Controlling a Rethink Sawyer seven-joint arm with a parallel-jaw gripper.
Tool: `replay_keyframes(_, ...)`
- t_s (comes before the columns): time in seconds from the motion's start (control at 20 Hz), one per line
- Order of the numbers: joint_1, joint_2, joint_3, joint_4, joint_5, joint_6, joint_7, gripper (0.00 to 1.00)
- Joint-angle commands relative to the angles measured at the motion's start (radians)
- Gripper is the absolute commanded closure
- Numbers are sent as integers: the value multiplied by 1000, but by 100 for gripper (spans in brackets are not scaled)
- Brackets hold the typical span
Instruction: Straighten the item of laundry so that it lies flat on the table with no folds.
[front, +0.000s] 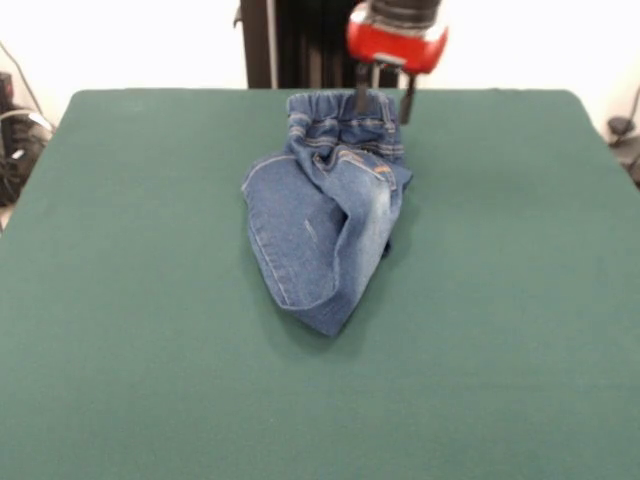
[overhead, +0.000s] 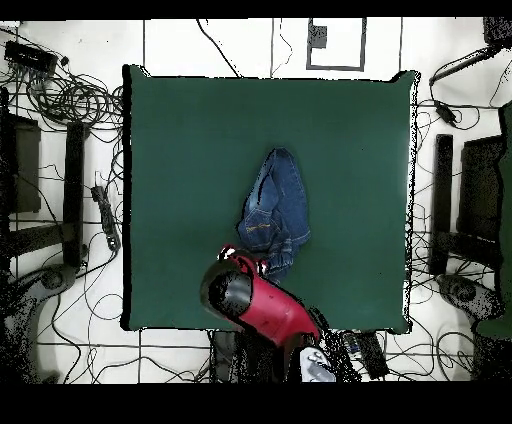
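Front view: the jeans (front: 328, 222) are lying bunched and folded over on the table (front: 120, 300), a bit past the middle, long axis running near-to-far, waistband pointing at the far edge and the rounded folded end pointing toward the camera. The gripper (front: 382, 96) is hanging right at the waistband, fingers spread apart, holding nothing

Overhead: jeans are sitting mid-table, slightly toward the bottom edge, long axis going up-down, arm (overhead: 255, 300) covering the waistband end
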Motion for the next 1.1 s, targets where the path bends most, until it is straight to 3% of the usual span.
replay_keyframes(0.05, -60, 157, 169, 22, 59, -138, 365, 0)
replay_keyframes(0.15, -84, 163, 189, 31, 62, -136, 383, 0)
replay_keyframes(0.4, -27, 142, 138, 74, 84, -165, 443, 0)
replay_keyframes(0.65, 39, 92, 131, 178, 121, -216, 576, 0)
replay_keyframes(0.85, 80, 50, 101, 215, 153, -180, 612, 0)
replay_keyframes(1.1, 52, 24, 95, 242, 113, -182, 626, 0)
